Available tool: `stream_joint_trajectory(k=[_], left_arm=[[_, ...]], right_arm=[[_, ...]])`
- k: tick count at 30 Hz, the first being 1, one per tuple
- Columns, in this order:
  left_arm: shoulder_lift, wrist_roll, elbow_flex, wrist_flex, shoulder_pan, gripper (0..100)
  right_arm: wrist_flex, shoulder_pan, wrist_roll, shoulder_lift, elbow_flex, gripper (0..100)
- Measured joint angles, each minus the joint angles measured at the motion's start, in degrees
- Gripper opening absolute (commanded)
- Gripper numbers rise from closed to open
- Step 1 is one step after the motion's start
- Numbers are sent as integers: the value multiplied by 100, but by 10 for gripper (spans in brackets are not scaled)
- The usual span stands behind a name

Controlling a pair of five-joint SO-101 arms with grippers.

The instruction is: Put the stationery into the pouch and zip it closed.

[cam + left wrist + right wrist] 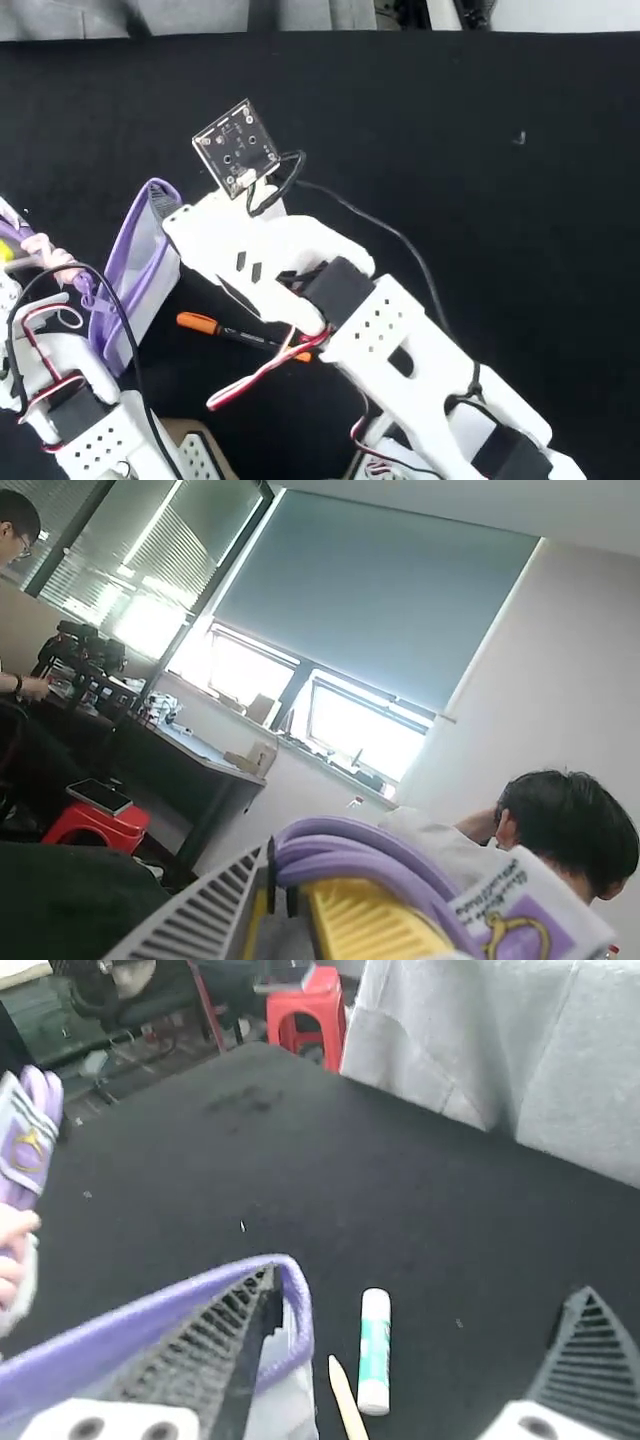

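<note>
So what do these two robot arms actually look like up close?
Both are blocky white plastic with rows of small holes and black motor blocks. Red, white and black cables loop outside the left arm and the right arm. The right one carries a square black circuit board; its jaws have dark ribbed faces.

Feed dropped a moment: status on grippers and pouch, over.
Right gripper open, open pouch rim draped on one finger. Left gripper at pouch, closed. Glue stick, orange-capped marker on table, outside pouch.
</note>
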Motion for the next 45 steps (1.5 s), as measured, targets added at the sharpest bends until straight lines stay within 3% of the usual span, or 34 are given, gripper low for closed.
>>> stream_joint_trajectory(k=[5,10,16,21,27,31,37,42,45], left_arm=[[0,0,0,0,35,29],[0,-18,0,0,-79,29],[0,-18,0,0,-475,29],[0,-18,0,0,-765,29],[0,123,0,-325,-1292,29],[0,466,0,-422,-1688,29],[0,589,0,-422,-1793,29],[0,589,0,-422,-1793,29],[0,589,0,-422,-1793,29]], right_arm=[[914,316,0,-343,-466,413],[2708,1152,18,-1591,-1398,413],[4325,1407,1231,-1960,-1160,413],[3868,1380,1582,-1952,448,413],[2198,747,1600,-1943,2655,413],[1011,712,1600,-1925,3684,412],[554,536,1600,-1134,3745,403],[536,352,1600,422,3015,292],[536,299,1635,1442,2400,275]])
